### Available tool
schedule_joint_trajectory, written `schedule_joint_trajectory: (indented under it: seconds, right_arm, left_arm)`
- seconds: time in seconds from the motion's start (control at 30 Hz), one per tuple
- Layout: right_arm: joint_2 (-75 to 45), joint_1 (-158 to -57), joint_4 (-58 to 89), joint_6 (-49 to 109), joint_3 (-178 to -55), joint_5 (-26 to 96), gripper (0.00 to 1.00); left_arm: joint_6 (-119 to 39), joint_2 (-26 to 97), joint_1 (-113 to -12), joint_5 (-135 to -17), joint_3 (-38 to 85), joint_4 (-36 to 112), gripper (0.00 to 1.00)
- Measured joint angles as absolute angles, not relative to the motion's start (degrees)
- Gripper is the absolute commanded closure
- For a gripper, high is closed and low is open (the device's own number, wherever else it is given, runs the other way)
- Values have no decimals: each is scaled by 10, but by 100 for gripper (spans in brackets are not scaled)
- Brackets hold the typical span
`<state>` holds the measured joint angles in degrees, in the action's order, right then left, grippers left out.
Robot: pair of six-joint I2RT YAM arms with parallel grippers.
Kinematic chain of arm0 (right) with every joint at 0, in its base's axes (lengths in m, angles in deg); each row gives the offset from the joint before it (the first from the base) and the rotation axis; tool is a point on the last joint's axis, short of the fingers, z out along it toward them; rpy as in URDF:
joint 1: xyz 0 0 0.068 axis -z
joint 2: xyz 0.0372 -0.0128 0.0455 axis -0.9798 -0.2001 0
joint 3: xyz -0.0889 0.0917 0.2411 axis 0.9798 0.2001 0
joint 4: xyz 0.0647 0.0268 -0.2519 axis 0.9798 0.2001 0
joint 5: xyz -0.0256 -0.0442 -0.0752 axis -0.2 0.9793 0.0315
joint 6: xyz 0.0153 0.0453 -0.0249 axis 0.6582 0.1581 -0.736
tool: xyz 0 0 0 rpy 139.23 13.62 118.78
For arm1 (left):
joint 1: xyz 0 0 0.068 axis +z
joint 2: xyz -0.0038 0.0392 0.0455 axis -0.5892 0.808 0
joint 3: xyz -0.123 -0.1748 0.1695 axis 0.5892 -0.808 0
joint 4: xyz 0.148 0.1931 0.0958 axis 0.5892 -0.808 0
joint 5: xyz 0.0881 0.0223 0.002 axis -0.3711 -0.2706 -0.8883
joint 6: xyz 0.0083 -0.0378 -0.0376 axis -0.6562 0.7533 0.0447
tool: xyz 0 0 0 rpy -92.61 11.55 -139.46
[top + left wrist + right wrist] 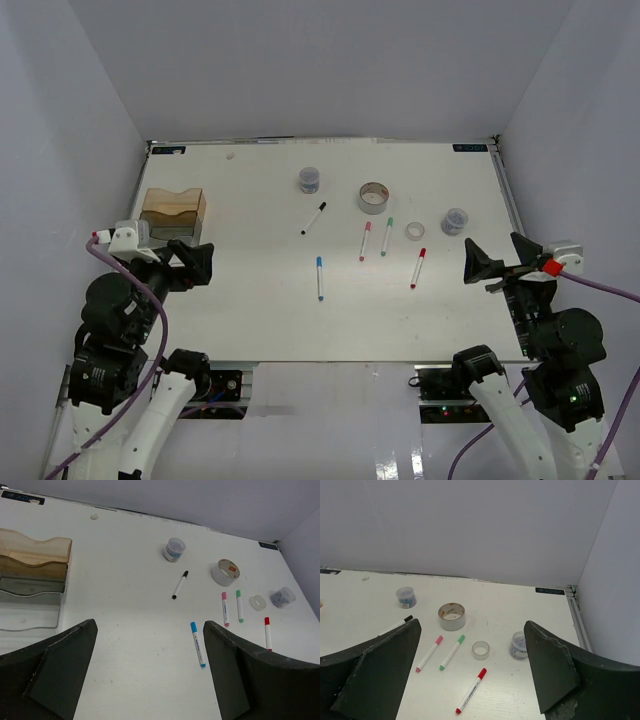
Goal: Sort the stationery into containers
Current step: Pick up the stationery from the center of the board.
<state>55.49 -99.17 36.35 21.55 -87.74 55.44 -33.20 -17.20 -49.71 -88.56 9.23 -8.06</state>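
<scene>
Amber box holds just its wavy divider.
Your left gripper and right gripper hover with jaws wide apart (neither holds anything).

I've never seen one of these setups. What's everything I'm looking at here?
box: one, see-through amber, left side of table
markers: five, white, mid-table; caps black, blue, pink, green, red
big tape roll: one, greyish, far middle
small tape roll: one, clear, right of green marker
jars: two, clear; one far middle, one right
table: one, white
left hand: black, open, empty, near box
right hand: black, open, empty, right side
</scene>
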Motion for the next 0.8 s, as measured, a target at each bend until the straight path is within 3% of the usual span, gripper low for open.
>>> schedule_joint_trajectory:
  seconds: [0.27,0.57,0.8]
  right_arm:
    - [496,-992,375,245,-870,507,10]
    - [382,-992,403,300,-843,465,10]
    - [373,-992,406,315,-822,449,10]
  left_arm:
    - [-317,-100,-497,-846,71,-67,2]
    - [-284,173,-497,-768,78,36,2]
    - [-275,409,-501,-751,196,157,2]
